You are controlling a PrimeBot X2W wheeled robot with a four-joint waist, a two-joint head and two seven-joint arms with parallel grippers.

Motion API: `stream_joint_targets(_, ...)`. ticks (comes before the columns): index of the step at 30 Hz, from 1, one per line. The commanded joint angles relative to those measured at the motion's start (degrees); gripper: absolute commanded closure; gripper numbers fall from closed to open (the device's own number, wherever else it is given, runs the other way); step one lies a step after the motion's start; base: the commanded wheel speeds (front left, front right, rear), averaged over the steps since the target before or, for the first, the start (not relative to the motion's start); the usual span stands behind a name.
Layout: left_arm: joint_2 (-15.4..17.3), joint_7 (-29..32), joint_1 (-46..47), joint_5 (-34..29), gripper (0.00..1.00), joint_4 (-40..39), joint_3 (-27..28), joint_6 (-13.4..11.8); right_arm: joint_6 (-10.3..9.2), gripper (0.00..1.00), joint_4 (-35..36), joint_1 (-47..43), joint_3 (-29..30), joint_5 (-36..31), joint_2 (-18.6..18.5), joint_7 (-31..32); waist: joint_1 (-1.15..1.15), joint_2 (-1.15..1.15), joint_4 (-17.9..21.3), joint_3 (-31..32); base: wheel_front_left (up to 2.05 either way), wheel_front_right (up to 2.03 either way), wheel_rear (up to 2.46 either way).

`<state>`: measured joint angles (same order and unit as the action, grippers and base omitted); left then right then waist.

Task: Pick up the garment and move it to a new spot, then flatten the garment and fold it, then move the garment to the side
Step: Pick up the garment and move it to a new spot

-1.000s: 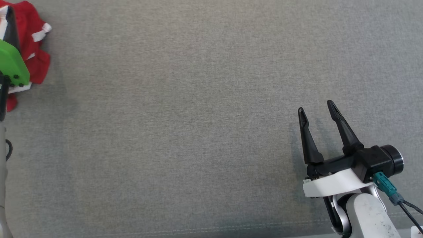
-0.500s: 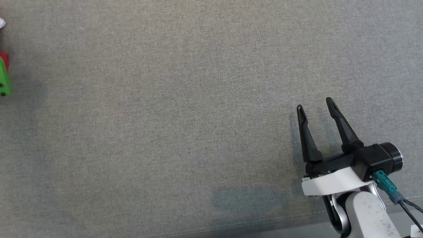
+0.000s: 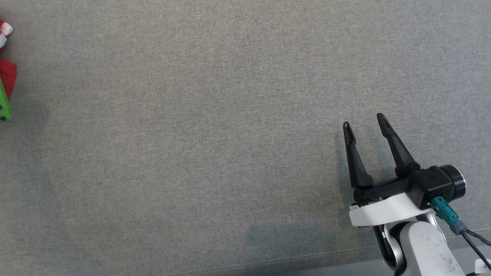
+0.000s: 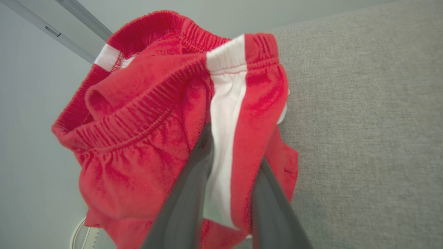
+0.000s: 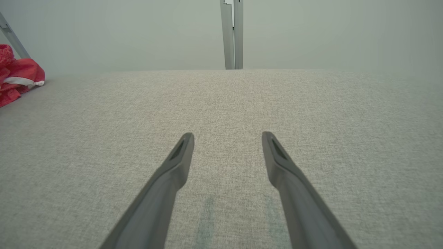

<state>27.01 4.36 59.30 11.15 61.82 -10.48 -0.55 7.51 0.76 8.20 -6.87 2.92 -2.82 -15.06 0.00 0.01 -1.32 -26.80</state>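
Observation:
The garment (image 4: 138, 114) is a pair of red shorts with a white side stripe and a ribbed waistband, bunched at the left end of the grey surface. My left gripper (image 4: 235, 145) has a fold with the white stripe between its two fingers, and their tips sink into the cloth. In the head view a sliver of the garment (image 3: 7, 74) shows at the far left edge, above the green part of the left wrist (image 3: 4, 105). My right gripper (image 3: 362, 119) stands open at the lower right with nothing between its fingers (image 5: 180, 155). The garment (image 5: 19, 74) lies far to its left.
The grey fabric surface (image 3: 215, 145) spreads wide between the two arms, with a stitched front edge (image 3: 268, 262). Behind it is a pale wall with a metal post (image 5: 231, 34). A white cable (image 4: 81, 233) hangs below the garment past the table's left end.
In the head view the garment and the green left wrist part have gone from well inside the left side to its very edge. The right gripper has barely shifted.

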Motion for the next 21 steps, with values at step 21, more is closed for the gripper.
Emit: stream_joint_targets(21, -2.66, -10.73, 3.0, 0.16, 1.0, -2.94, -3.68, 3.74, -0.04, 0.0, -2.95, -4.74, 0.91, 3.3, -0.14, -0.21, 0.0, -0.01, 0.0, 18.14, 0.0, 0.0, 0.0)
